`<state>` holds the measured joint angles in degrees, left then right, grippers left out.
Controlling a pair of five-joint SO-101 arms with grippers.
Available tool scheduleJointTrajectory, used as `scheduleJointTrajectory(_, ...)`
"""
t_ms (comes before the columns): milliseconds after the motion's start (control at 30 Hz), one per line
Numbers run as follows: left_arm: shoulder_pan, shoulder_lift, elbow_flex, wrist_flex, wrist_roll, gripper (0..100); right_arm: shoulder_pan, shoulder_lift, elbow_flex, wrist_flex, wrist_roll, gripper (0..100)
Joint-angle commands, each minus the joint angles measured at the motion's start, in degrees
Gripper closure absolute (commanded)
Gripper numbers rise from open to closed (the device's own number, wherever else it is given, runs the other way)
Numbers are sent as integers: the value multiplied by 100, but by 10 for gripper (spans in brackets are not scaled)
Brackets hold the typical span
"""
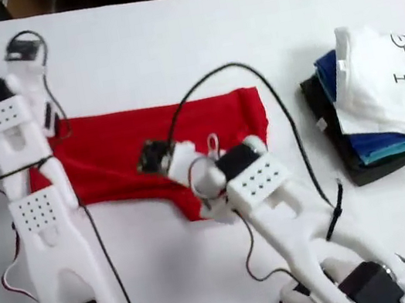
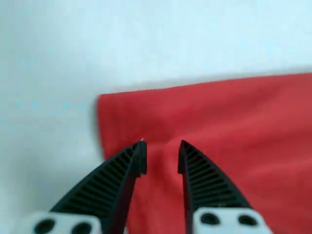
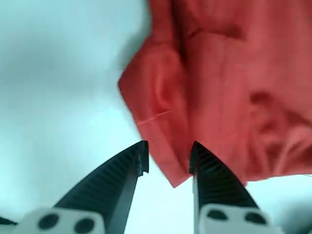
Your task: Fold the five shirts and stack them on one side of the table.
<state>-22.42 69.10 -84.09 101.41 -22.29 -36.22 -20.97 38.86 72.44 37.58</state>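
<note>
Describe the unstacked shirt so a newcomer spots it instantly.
Start from the white table and look at its middle. The red shirt lies there in a long band. It is the only red one, and the others sit folded in a stack at one side.

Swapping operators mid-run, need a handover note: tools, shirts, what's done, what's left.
The left tool is open above the red shirt near one end, gripping nothing.
The right tool is open, with its fingers either side of a corner on the red shirt's near edge, not closed on it.
The red shirt lies mid-table as a long band, rumpled at that corner.
The stack sits at the table's side by the right arm: black at the bottom, then teal, blue, and the white shirt on top.
Done: four folded and stacked.
Left: finish folding the red shirt and add it to the stack.
</note>
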Motion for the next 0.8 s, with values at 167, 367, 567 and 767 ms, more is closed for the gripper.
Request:
scheduleJointTrajectory(167,255,-440,233,70,316,866,-549,-207,598,-268,264,777)
scheduleJointTrajectory(367,229,-431,242,53,308,865,-708,101,1099,-822,264,773)
scheduleJointTrajectory(567,220,-431,251,62,299,865,-593,734,1319,-1596,255,777)
scheduleJointTrajectory(767,220,-431,251,70,299,865,92,1279,1178,-2026,255,888)
